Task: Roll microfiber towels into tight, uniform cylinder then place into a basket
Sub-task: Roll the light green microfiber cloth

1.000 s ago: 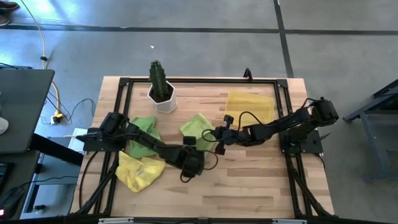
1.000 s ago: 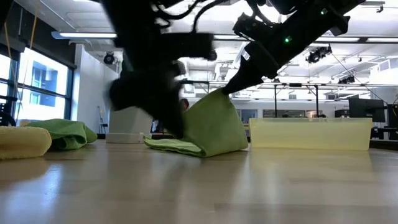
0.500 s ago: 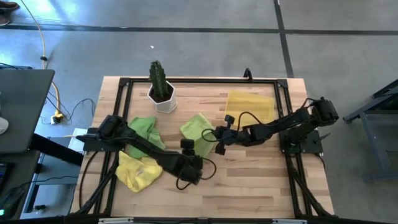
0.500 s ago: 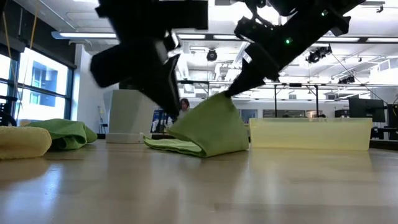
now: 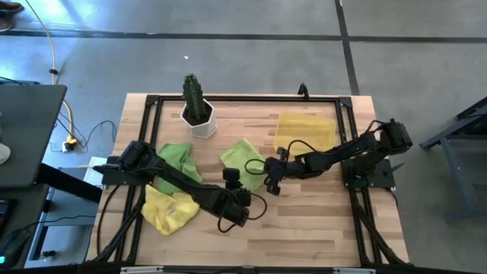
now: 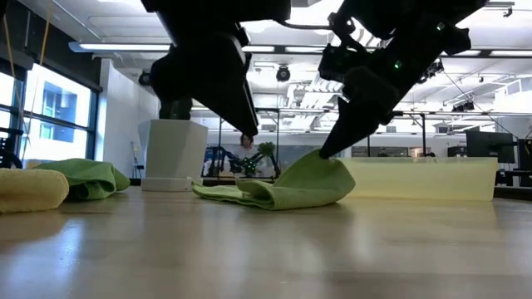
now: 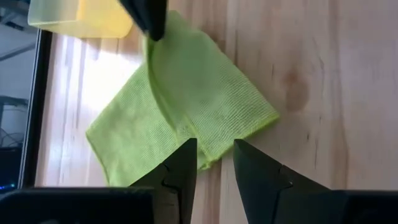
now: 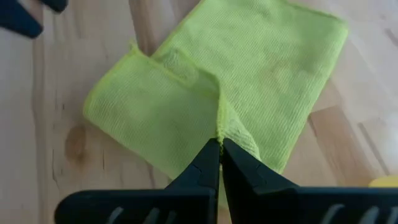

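Note:
A lime green towel [image 5: 242, 156] lies partly folded at the table's middle; it also shows in the low view [image 6: 274, 193]. My right gripper [image 8: 219, 146] is shut on it at its near right side [image 5: 266, 175]. My left gripper [image 7: 214, 149] is open and hovers just above the towel's near edge [image 5: 237, 183], its fingertips [image 6: 243, 106] clear of the cloth. A second lime green towel [image 5: 176, 156] and a yellow towel [image 5: 169, 207] lie crumpled at the left. The translucent yellow basket [image 5: 306, 129] stands at the far right. My right gripper pinches a raised fold [image 8: 219, 127] of the lime green towel between its two shut fingers, near the towel's near right edge. The fingers come slanting down from the table's right side [image 6: 337, 141]. The fold stands a little above the table and the rest of the towel lies flat.
A white pot with a green cactus [image 5: 198, 114] stands at the far left, behind the towels. A black frame [image 5: 228, 97] runs around the tabletop. Bare wood lies along the near edge and the near right [image 5: 319, 221].
My right gripper has gone down and a little toward the near edge, still shut on the towel; the part it held up high has come down and lies folded over on the cloth. My left gripper has risen from the table.

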